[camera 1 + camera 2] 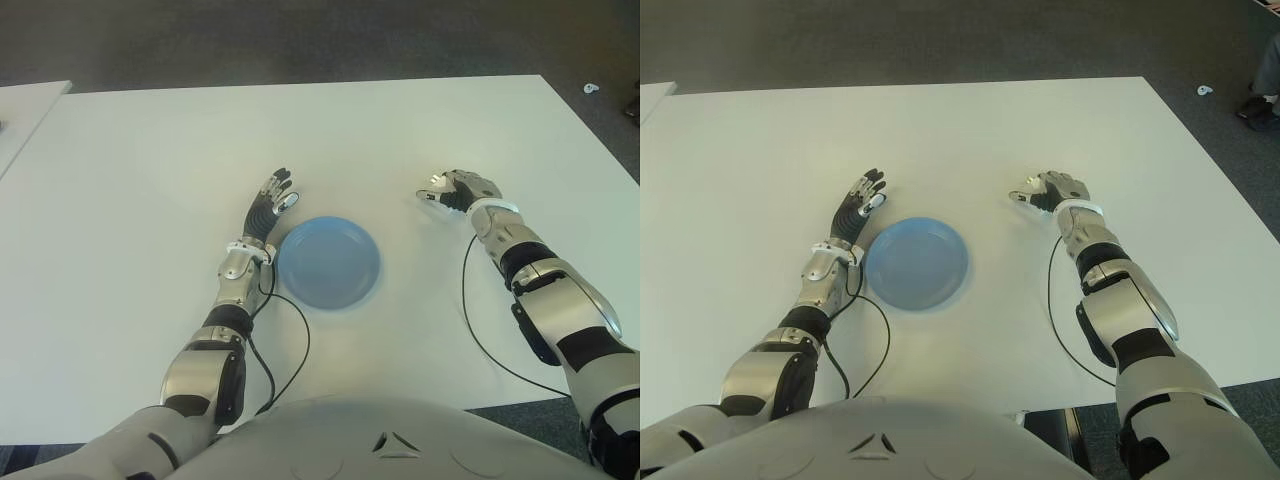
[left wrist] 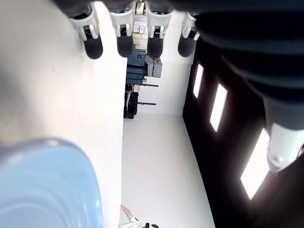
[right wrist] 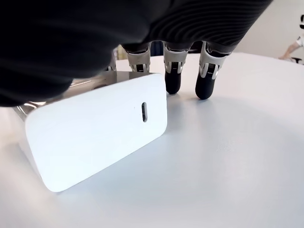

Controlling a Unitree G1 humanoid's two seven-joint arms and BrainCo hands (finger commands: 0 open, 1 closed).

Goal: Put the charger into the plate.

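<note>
Early stage: right hand (image 1: 455, 190) is open at the white charger (image 3: 97, 133), which sits on the table (image 1: 150, 160) well right of the blue plate (image 1: 329, 262), grasp unconfirmed; plate empty, lift and transfer pending; left hand (image 1: 272, 203) open, holding nothing, just left of plate.

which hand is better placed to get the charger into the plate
Right. The right hand is already at the white charger, fingers open. The left hand is open beside the blue plate, holding nothing.
</note>
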